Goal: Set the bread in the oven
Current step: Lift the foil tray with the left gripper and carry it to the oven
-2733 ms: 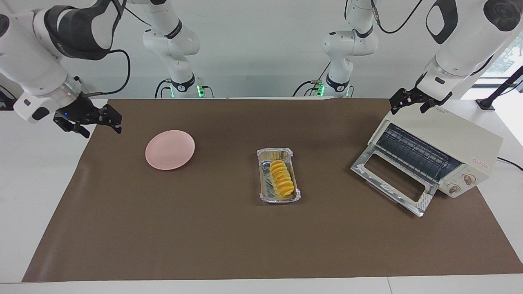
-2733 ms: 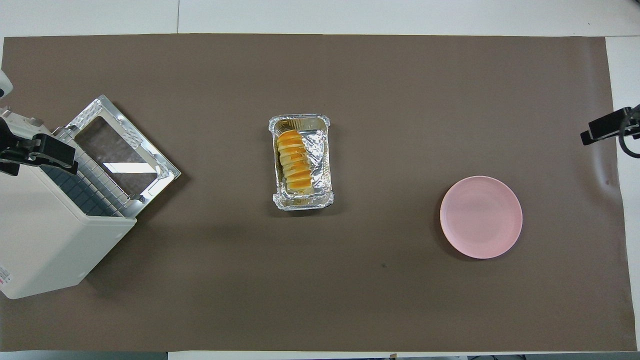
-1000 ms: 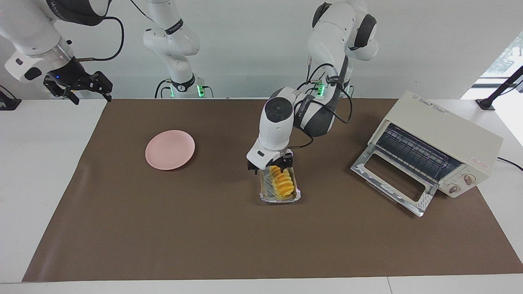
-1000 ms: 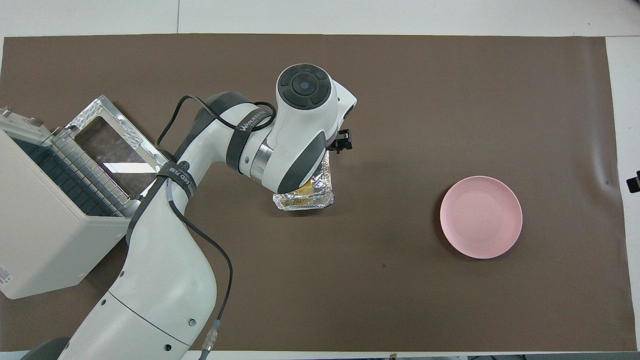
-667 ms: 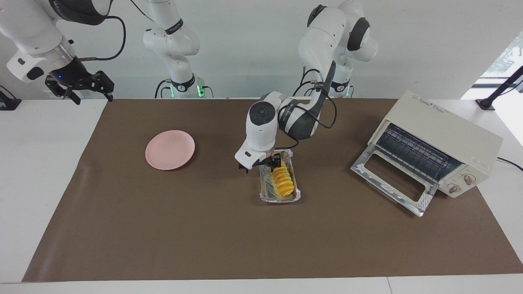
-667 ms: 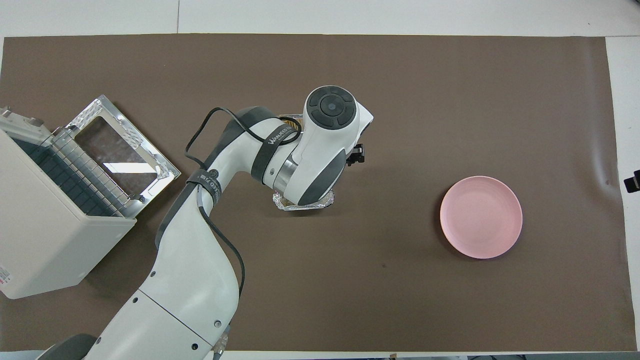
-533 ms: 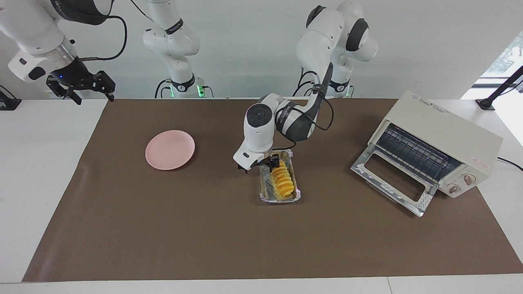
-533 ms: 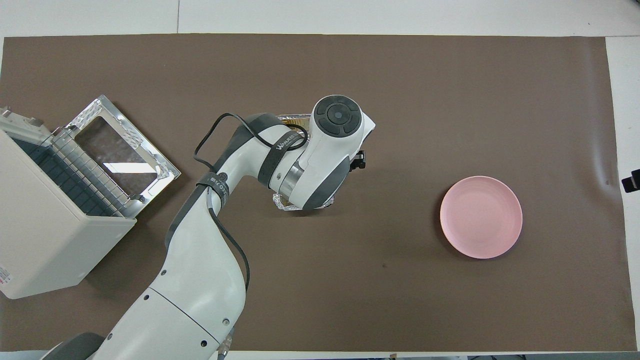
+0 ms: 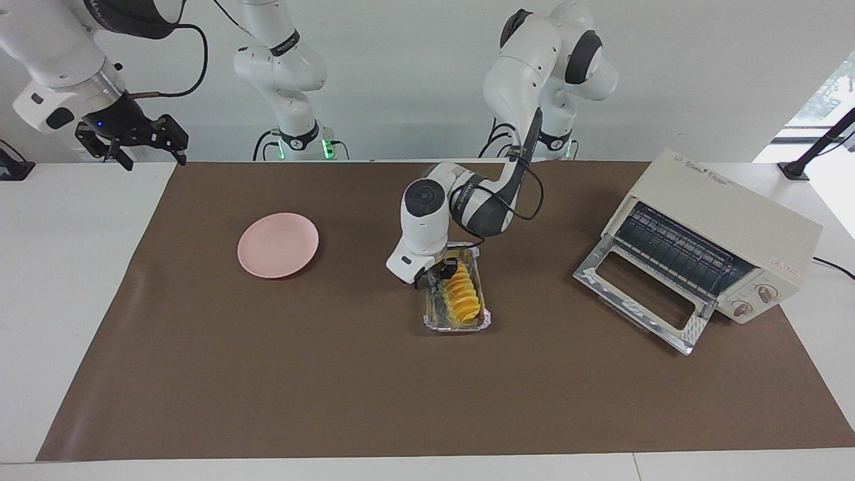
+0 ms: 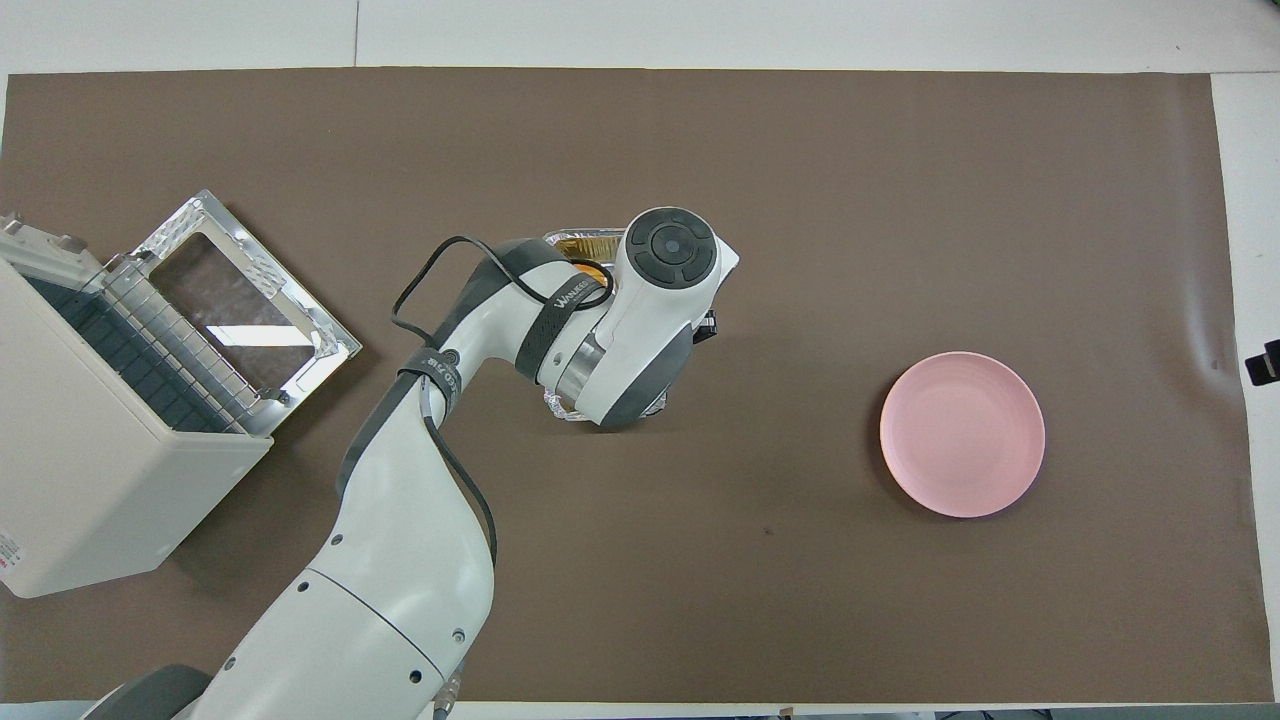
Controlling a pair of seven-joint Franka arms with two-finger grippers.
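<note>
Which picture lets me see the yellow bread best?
The facing view. There the bread lies in plain sight in the foil tray, with the left gripper at its end. In the overhead view the left arm covers nearly all of it.

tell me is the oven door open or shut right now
Open. The oven has its glass door folded down flat onto the table, leaving the wire rack exposed.

We are reading little. A strap on the left arm (image 10: 545,300) is carrying white lettering, seemingly "WANEED" plus characters too small to read. Red lettering is showing on the oven (image 9: 788,270) above its knobs, and grey print along its top, both illegible.
</note>
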